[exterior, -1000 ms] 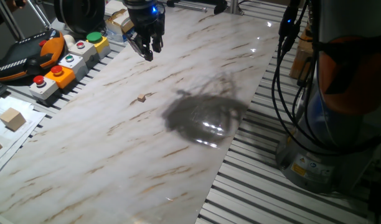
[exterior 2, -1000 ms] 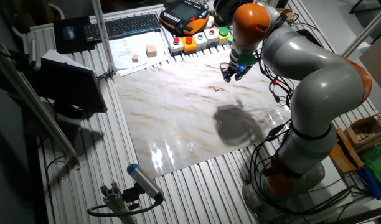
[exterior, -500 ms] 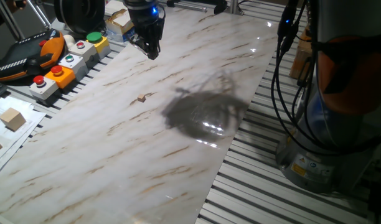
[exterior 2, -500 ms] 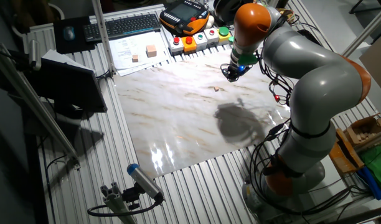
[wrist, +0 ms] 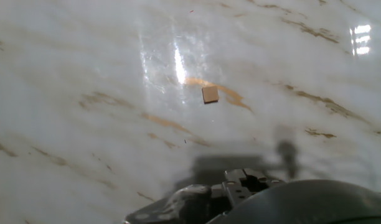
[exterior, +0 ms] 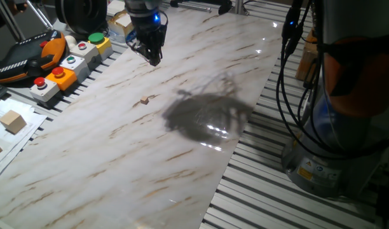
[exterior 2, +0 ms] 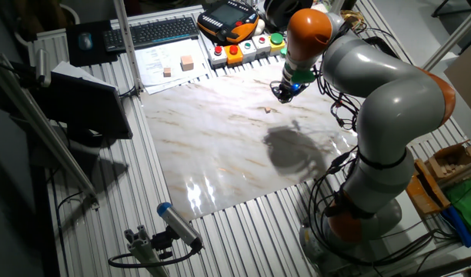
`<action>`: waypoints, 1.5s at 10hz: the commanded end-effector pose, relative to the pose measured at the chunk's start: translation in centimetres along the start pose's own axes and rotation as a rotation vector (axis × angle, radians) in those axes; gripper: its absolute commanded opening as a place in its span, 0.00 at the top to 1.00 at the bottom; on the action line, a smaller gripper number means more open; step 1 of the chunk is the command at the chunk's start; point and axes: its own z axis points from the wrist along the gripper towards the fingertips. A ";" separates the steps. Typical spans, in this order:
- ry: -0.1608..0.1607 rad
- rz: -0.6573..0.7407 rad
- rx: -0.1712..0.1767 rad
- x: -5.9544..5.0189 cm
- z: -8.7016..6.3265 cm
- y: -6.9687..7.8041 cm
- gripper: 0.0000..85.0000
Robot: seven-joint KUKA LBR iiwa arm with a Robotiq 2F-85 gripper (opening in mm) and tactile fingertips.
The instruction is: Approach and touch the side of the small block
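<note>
The small block (exterior: 144, 100) is a tiny tan cube lying on the marbled table top (exterior: 201, 76). It also shows in the other fixed view (exterior 2: 267, 110) and in the hand view (wrist: 210, 94), above centre. My gripper (exterior: 152, 57) hangs above the table's far part, well behind the block and apart from it. Its fingers look pressed together and hold nothing. In the other fixed view the gripper (exterior 2: 285, 93) is up and to the right of the block. In the hand view only the dark fingers (wrist: 240, 182) show at the bottom edge.
A box of coloured push buttons (exterior: 70, 63) and an orange-black pendant (exterior: 29, 57) lie at the table's left edge. A larger tan cube (exterior: 13, 121) sits on paper beyond it. The arm's shadow (exterior: 204, 117) falls mid-table. Cables (exterior: 296, 76) hang at the right.
The fingers stood apart a second ago and are now together. The gripper has moved slightly down above the table. The small block has not moved.
</note>
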 end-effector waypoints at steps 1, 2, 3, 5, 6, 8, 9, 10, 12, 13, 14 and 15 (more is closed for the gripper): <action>-0.012 0.002 0.007 0.1 0.7 0.2 0.99; -0.018 0.008 0.008 0.2 1.3 0.3 0.99; -0.018 0.017 0.004 0.3 1.9 0.4 0.99; -0.016 0.039 0.001 0.2 2.9 0.7 0.99; -0.011 0.048 -0.001 0.1 3.4 0.8 0.99; 0.008 0.076 -0.014 0.0 4.6 1.2 0.99; 0.003 0.091 -0.021 0.1 5.5 1.5 0.99; -0.004 0.096 -0.013 0.1 6.0 1.6 0.99; -0.004 0.102 0.007 0.2 6.3 1.7 0.99; -0.002 0.095 0.003 0.2 6.6 1.8 0.99; -0.002 0.089 0.002 0.1 6.9 1.8 0.99; 0.008 0.082 0.008 0.1 7.0 1.8 0.99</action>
